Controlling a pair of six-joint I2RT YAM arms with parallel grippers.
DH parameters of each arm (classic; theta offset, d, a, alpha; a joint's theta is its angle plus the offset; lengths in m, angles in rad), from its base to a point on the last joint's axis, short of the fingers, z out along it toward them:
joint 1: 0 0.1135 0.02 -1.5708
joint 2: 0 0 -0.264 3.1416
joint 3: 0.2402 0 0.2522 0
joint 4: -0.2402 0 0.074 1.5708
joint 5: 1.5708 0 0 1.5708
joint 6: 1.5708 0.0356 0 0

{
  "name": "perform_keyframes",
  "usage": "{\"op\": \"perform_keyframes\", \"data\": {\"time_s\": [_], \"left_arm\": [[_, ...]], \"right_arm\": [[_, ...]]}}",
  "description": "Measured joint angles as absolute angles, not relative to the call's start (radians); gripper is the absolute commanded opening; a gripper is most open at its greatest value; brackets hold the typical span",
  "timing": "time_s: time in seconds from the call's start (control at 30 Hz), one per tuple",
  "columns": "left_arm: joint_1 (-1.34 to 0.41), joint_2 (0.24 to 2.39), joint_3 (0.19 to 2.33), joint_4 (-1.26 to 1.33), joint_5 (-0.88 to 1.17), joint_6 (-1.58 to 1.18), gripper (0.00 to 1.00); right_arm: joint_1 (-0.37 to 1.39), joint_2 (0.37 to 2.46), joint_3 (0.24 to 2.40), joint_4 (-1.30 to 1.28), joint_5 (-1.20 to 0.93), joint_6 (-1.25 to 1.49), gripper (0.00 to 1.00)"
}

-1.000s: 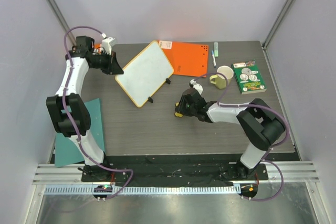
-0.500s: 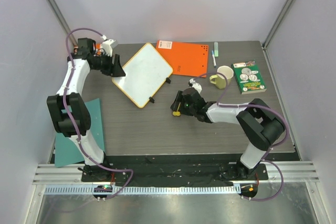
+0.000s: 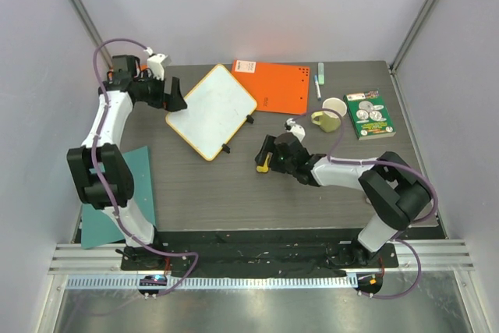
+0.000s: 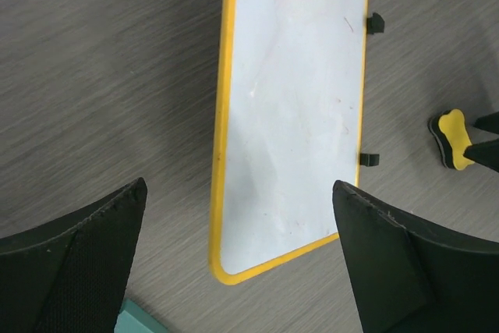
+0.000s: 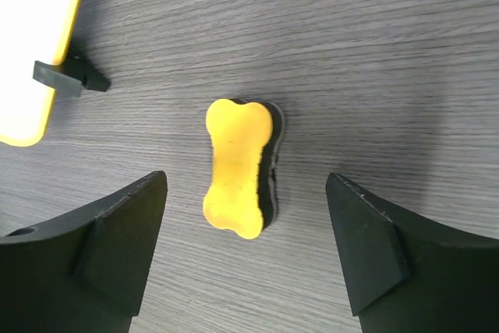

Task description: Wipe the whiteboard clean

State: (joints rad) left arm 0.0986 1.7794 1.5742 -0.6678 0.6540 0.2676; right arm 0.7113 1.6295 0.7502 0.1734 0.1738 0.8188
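The whiteboard (image 3: 212, 111), white with a yellow rim and small black clips, lies flat on the dark table with no writing showing. My left gripper (image 3: 175, 95) stands open just off its left corner; in the left wrist view the fingers (image 4: 93, 247) straddle the board's near end (image 4: 292, 107) without touching it. A yellow bone-shaped eraser (image 5: 238, 165) with a black pad lies on the table in front of my open right gripper (image 5: 245, 185), clear of both fingers. It also shows in the top view, the eraser (image 3: 263, 165) just right of the board, by the right gripper (image 3: 265, 154).
An orange sheet (image 3: 273, 86) lies behind the board, partly under its corner. A teal sheet (image 3: 117, 193) lies at the front left of the table. A cream mug (image 3: 331, 115), a green book (image 3: 369, 115) and a pen (image 3: 319, 79) sit at the back right.
Both grippers have opened. The left one let go of the whiteboard's corner and drew back slightly. The right one released the eraser, which now rests on the table.
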Motion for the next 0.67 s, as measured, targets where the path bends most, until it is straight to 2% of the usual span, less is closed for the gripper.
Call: {"op": "perform_keyframes", "data": {"time_s": [0.07, 0.17, 0.5, 0.67], "left_arm": [[0.100, 1.762, 1.574, -0.644, 0.620, 0.247, 1.00], [0.109, 1.723, 1.573, -0.610, 0.572, 0.220, 1.00], [0.163, 1.457, 1.522, -0.570, 0.480, 0.155, 1.00], [0.161, 1.383, 1.330, -0.567, 0.481, 0.144, 1.00]], "right_arm": [[0.711, 1.621, 0.750, 0.158, 0.192, 0.816, 1.00], [0.711, 1.580, 0.746, 0.122, 0.238, 0.802, 1.00], [0.643, 1.229, 0.736, -0.023, 0.468, 0.680, 1.00], [0.557, 1.066, 0.678, -0.076, 0.563, 0.603, 1.00]]}}
